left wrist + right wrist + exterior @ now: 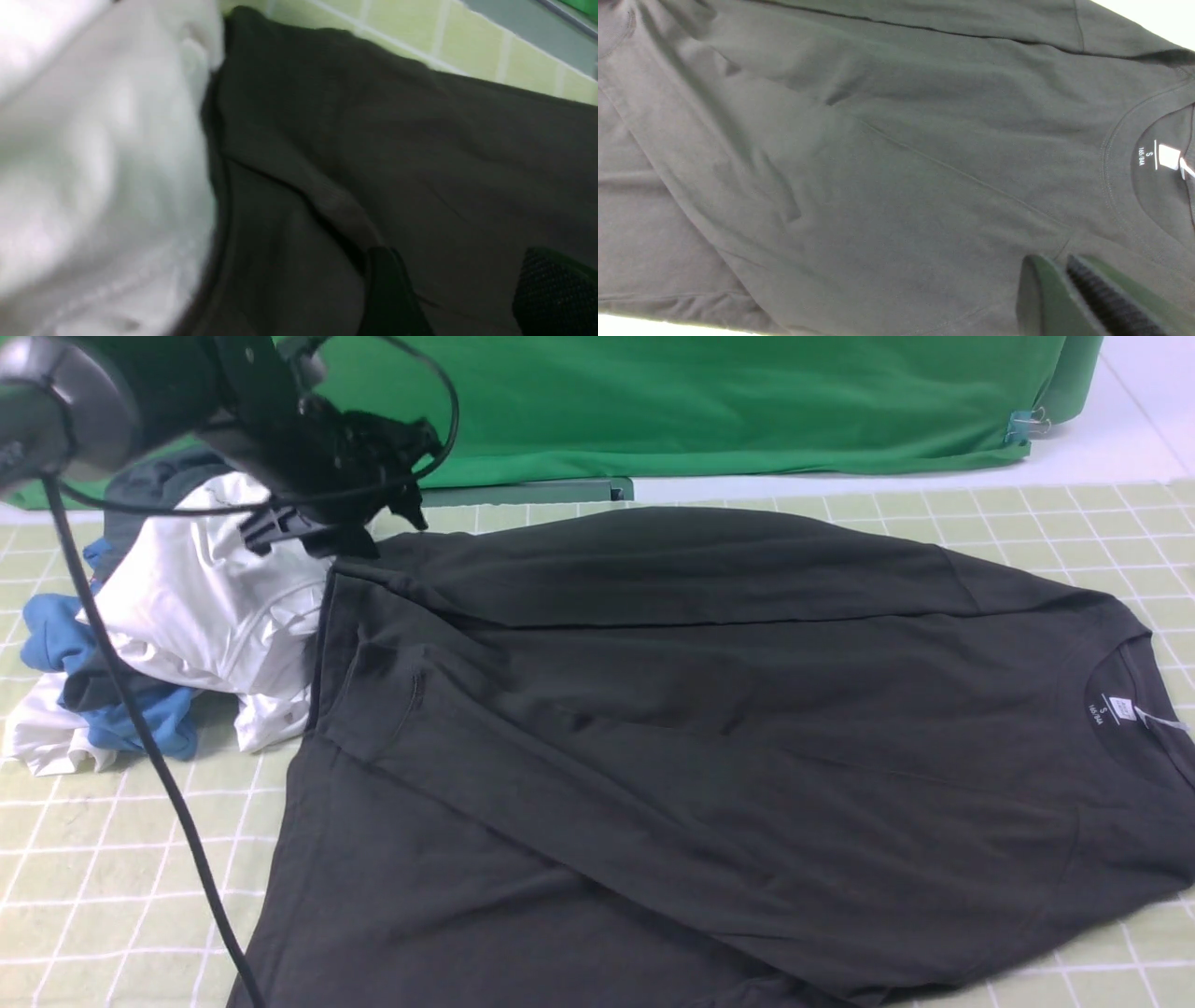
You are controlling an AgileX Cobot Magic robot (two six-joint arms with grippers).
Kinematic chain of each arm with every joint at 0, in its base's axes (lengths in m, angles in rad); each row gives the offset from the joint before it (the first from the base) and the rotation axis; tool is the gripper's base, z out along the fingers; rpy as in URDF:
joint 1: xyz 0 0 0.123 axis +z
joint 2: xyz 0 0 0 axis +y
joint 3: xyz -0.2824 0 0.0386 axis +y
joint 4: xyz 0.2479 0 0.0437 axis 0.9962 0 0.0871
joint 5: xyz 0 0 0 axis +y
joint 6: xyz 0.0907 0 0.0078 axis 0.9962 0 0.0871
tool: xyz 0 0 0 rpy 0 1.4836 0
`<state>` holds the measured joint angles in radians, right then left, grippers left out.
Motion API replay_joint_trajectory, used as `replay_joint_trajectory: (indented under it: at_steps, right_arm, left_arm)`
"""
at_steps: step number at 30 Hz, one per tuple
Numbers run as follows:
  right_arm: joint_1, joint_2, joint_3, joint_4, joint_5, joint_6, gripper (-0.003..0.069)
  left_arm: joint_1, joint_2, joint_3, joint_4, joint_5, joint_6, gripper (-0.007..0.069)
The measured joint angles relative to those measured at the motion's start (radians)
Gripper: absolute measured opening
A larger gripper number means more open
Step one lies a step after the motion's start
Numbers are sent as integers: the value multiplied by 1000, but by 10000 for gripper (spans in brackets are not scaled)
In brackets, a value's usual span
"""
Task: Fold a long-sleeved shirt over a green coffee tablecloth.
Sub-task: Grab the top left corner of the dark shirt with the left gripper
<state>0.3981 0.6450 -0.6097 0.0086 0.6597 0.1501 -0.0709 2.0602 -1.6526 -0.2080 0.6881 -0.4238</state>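
Black cotton covers most of the front view: the long-sleeved shirt [653, 709] lies flat on the green coffee tablecloth [121, 859], its collar towards the robot's right and its hem towards the left. Both sleeves are folded in across the body, one along the far edge and one running diagonally over the middle. A white neck label [1120, 709] shows inside the collar.

Just beside the shirt's far left corner sits a heap of white garments [205, 588] and blue garments [56, 635], touching the black fabric. The left gripper [458, 261] hovers over that corner. Its fingers [387, 294] are spread apart with bare shirt showing between them and hold nothing. A black cable [140, 728] hangs from the left arm across the cloth.

The right gripper [1064, 266] is out of the front view. Its wrist camera shows it above the shirt's shoulder area near the collar, with fingertips pressed together and nothing pinched between them.

Behind the table, plain green fabric [700, 401] hangs as a backdrop, with a binder clip [1027, 427] at its right corner.
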Motion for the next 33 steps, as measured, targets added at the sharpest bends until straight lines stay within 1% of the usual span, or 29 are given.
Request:
replay_joint_trajectory:
  at_steps: [11, 23, 26, 29, 31, 33]
  right_arm:
    - [0, 0, 0, 0, 0, -1, 71]
    - [0, 0, 0, 0, 0, -1, 71]
    - [0, 0, 0, 0, 0, -1, 71]
    - [0, 0, 0, 0, 1, -1, 71]
    - [0, 0, 0, 0, 3, -1, 71]
    - [0, 0, 0, 0, 3, -1, 71]
  left_arm:
    - [8, 127, 0, -36, -112, -37, 367]
    - [31, 159, 0, -50, -202, -62, 365]
    - [48, 159, 0, -55, -204, -64, 335]
    - [68, 159, 0, -73, -200, -59, 232]
    - [79, 159, -5, -118, -177, 7, 130]
    - [82, 159, -12, -156, -155, 84, 63]
